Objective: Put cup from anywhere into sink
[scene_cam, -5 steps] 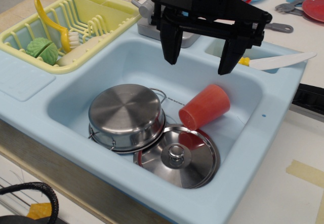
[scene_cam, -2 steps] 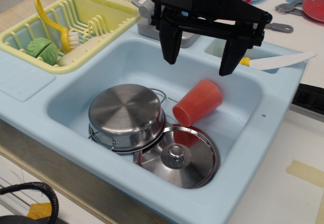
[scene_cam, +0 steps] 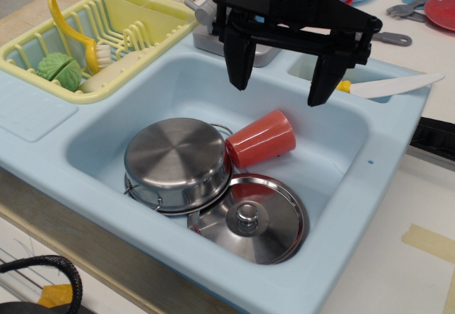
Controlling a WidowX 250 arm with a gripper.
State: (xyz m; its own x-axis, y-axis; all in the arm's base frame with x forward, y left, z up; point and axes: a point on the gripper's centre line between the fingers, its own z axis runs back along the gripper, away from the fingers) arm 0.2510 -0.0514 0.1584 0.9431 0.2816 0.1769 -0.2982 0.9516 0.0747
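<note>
The red-orange cup (scene_cam: 261, 140) lies on its side in the basin of the light-blue sink (scene_cam: 355, 186), its base against an upturned steel pot (scene_cam: 178, 162) and just behind a steel lid (scene_cam: 249, 218). My black gripper (scene_cam: 281, 87) hangs above the basin, over the cup, with its two fingers spread wide apart and nothing between them. It does not touch the cup.
A yellow dish rack (scene_cam: 99, 37) at the back left holds a green vegetable, a yellow brush and a utensil. The grey faucet (scene_cam: 213, 23) stands behind the basin. A white knife (scene_cam: 387, 85) lies on the sink's back right rim. Plates and cutlery lie beyond.
The cup has rolled left across the basin, from right of the pot to resting against it. The gripper has stayed still and open.
</note>
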